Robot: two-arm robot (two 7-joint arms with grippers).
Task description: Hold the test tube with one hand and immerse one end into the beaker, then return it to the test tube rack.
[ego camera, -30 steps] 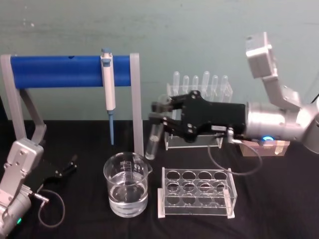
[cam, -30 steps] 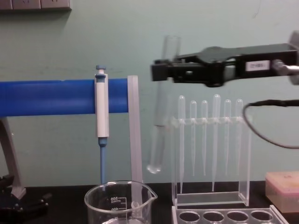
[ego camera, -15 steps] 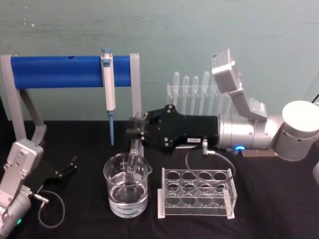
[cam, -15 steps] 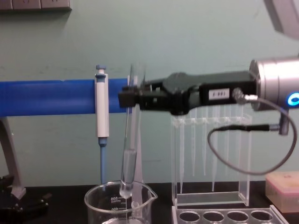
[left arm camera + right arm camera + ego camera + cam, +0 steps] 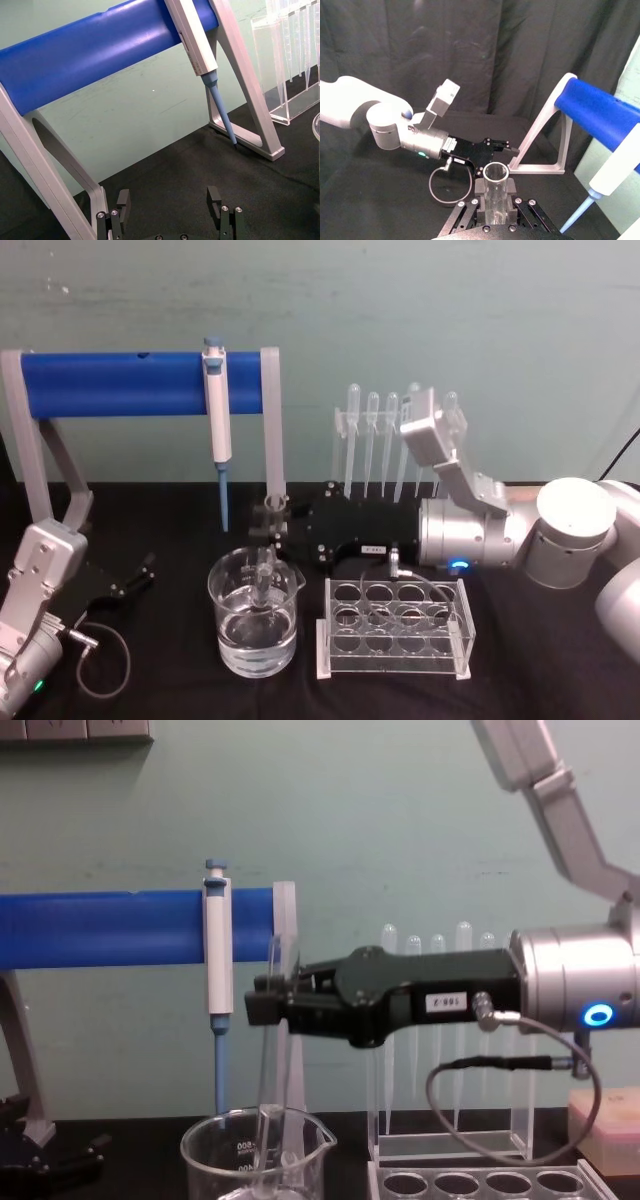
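- Sunk lower, the black right gripper (image 5: pixel 268 525) clamps the clear glass test tube (image 5: pixel 268 1120), lower end inside the wide glass beaker (image 5: pixel 225 590).
- Black cloth tabletop (image 5: pixel 560 660), green wall (image 5: pixel 400 300).
- Grey stand post (image 5: pixel 272 430) just behind tube; left gripper (image 5: pixel 168 192) parked, spread.

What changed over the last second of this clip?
The right gripper, jaws shut on the tube, carried it left and down until its lower end went inside the beaker. The grip held. The left gripper, rack and pipettor stayed put.
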